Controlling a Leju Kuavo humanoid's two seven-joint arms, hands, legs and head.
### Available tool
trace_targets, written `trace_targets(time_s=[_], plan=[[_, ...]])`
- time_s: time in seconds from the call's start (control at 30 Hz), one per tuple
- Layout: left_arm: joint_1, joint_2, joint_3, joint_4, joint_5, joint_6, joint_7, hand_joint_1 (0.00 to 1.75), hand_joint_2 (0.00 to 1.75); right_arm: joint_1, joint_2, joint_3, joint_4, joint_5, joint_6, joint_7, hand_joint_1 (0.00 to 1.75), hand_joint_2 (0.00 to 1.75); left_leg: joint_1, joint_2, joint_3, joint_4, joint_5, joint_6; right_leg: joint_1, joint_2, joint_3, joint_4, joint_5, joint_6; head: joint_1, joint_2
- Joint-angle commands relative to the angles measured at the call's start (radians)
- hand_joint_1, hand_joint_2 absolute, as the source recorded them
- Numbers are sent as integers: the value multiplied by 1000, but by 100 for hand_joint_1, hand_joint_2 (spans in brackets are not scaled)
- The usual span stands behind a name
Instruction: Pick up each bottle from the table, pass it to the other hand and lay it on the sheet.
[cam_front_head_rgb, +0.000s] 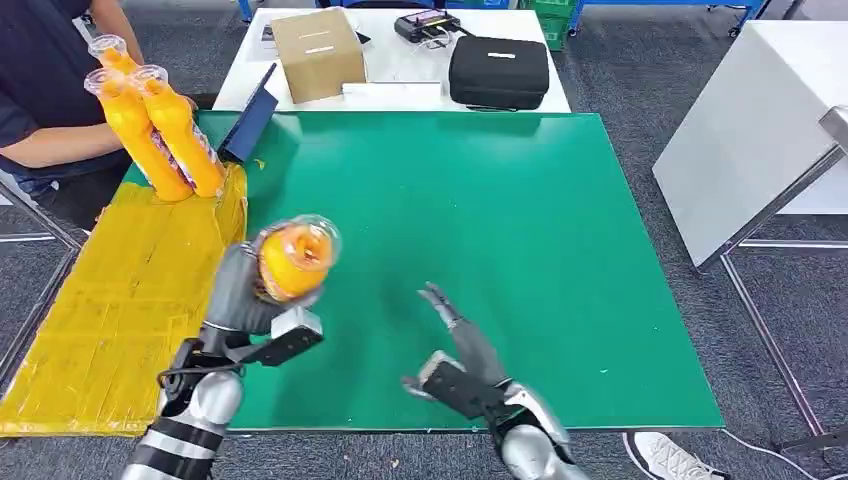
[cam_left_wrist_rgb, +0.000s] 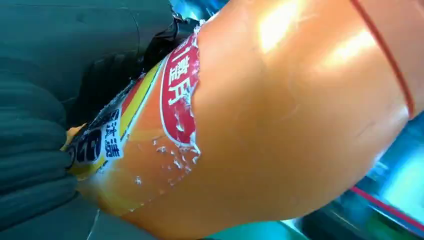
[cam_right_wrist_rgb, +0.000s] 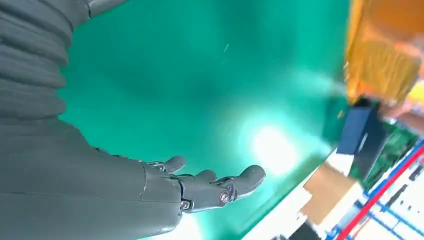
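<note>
We found the left hand (cam_front_head_rgb: 243, 300) wrapped around an orange bottle (cam_front_head_rgb: 296, 258), held above the near left part of the green table (cam_front_head_rgb: 480, 220), close to the edge of the yellow sheet (cam_front_head_rgb: 110, 320). In the head view the bottle pointed its clear end up toward the camera. The left wrist view showed the same bottle (cam_left_wrist_rgb: 280, 120) pressed against the grey hand cover, its red and yellow label torn along one edge.

We noted the right hand (cam_front_head_rgb: 462, 350) over the near middle of the table, holding nothing, its fingers (cam_right_wrist_rgb: 220, 187) extended and apart above the green surface. It stood well apart from the held bottle.

At the far left corner a person's arm (cam_front_head_rgb: 50, 140) reached over the sheet, and three more orange bottles (cam_front_head_rgb: 160, 120) leaned there in a cluster at the sheet's far end; we could not tell whether the person was gripping them.

Beyond the green table we recorded a white table (cam_front_head_rgb: 400, 70) carrying a cardboard box (cam_front_head_rgb: 318, 52) and a black case (cam_front_head_rgb: 498, 72). A dark blue panel (cam_front_head_rgb: 250, 125) stood between the sheet and the white table.
</note>
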Motion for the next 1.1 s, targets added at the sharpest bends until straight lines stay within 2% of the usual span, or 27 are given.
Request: trace_targets(time_s=[0.03,0.1,0.13,0.17,0.2,0.23,0.27,0.33,0.43,0.47,0.5,0.6,0.73,0.83,0.93,0.97,1.0,1.1], plan=[[-214,145,140,430,-529,111,261,175,175,-94,-133,-73,-49,-91,78,-36,0,175,-1,-1,3,-1,0,-1,-1,2,3,0,-1,-1,0,0],[-229,149,144,476,-529,140,255,175,175,-103,-131,-72,-44,-93,81,-35,0,175,0,1,3,-1,0,-1,-1,3,2,0,0,-1,0,0],[-235,174,106,494,-529,159,278,175,175,-105,-128,-67,-43,-93,81,-36,0,175,0,1,3,-1,0,-1,-1,4,2,0,0,-1,0,0],[-251,283,-99,515,-529,169,462,175,175,-121,-132,-52,-31,-99,85,-37,0,175,0,2,4,0,-1,-1,0,6,3,1,0,-1,0,0],[-256,314,-190,553,-529,171,546,175,175,-132,-135,-42,-22,-106,87,-37,0,175,1,3,5,0,-1,-2,0,7,3,1,0,-2,0,0],[-260,301,-183,608,-529,155,562,175,175,-143,-135,-33,-14,-107,88,-38,0,175,0,4,3,-1,1,-2,0,6,0,1,1,-1,0,0],[-253,276,-118,648,-529,172,512,175,175,-148,-135,-26,-10,-107,89,-36,0,175,0,2,5,-1,0,-3,0,5,3,2,-1,-2,0,0],[-270,286,-150,719,-529,153,505,175,175,-158,-149,-12,-3,-100,89,-28,0,175,0,5,6,-2,1,-2,-1,7,3,1,0,-1,0,0],[-274,271,-121,759,-529,154,478,175,175,-155,-163,-10,-11,-98,88,-26,0,175,1,5,9,0,-3,-3,0,11,7,2,-3,-2,0,0],[-274,271,-121,759,-529,154,478,175,175,-155,-163,-10,-11,-98,88,-26,0,175,1,3,4,0,0,-2,0,6,2,2,-1,-1,0,0],[-276,270,-119,759,-529,154,477,175,175,-154,-164,-10,-11,-98,88,-26,0,175,1,2,4,0,0,-2,0,6,3,1,-1,-1,0,0],[-292,252,-49,802,-529,53,404,175,175,-149,-174,-7,-25,-96,87,-23,0,175,0,2,1,0,1,-2,0,5,0,2,0,-1,0,0],[-354,258,32,917,-445,-100,200,175,175,-146,-195,-14,-25,-89,92,-15,0,175,1,-1,2,1,0,-3,0,5,2,3,-1,-1,0,0],[-353,259,35,921,-441,-103,190,175,175,-146,-193,-15,-22,-89,92,-15,0,175,0,1,2,-1,1,-2,-1,5,1,2,0,-1,1,0],[-345,260,37,930,-414,-160,121,175,175,-156,-189,-14,-6,-88,99,-16,0,175,0,2,4,-1,1,-2,-1,7,2,3,0,-1,0,0],[-343,264,24,932,-418,-163,99,0,175,-165,-191,-7,6,-87,107,-15,0,175,0,3,5,0,0,-3,-1,8,3,3,0,-1,0,0],[-346,261,47,943,-378,-194,75,0,0,-174,-193,-3,20,-88,115,-13,0,175,-1,3,4,-1,1,-2,-1,7,2,3,1,-1,0,0],[-348,261,70,941,-316,-206,30,0,0,-190,-185,8,49,-85,117,-13,0,175,0,4,5,-1,1,-3,0,9,2,4,0,-1,0,0]])
